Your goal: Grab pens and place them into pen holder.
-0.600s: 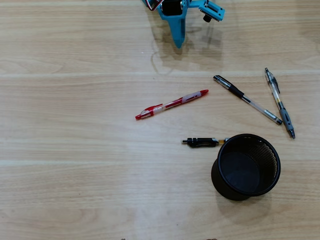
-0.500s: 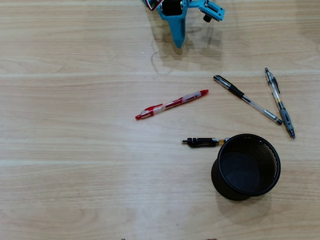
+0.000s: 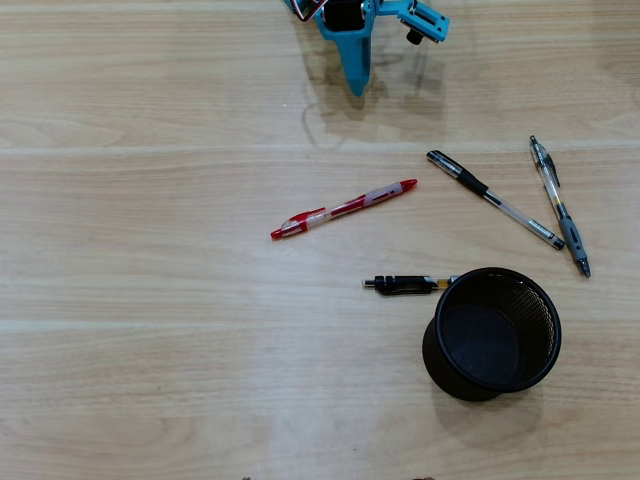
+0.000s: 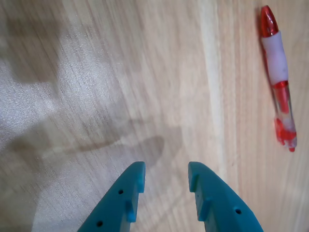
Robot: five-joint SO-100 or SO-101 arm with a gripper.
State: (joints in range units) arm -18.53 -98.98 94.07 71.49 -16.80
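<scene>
All four pens lie on the table (image 3: 150,300), none yet in the holder (image 3: 492,335), so the step in hand is judged to be the first reach. The gripper (image 4: 166,176) hangs empty at the top edge of the overhead view, its jaws a little apart with bare wood showing between them in the wrist view. The red pen (image 3: 344,208) lies nearest it, slanted, clear of the others; the wrist view shows it off to the right (image 4: 278,77), not under the jaws. A good grasp would likely need wider jaws, set across the barrel near its middle rather than along it. The short black pen (image 3: 400,285) lies just beside or touching the holder's rim, so it looks the hardest to pinch. The two clear pens (image 3: 495,199) (image 3: 559,206) nearly meet at their lower ends.
</scene>
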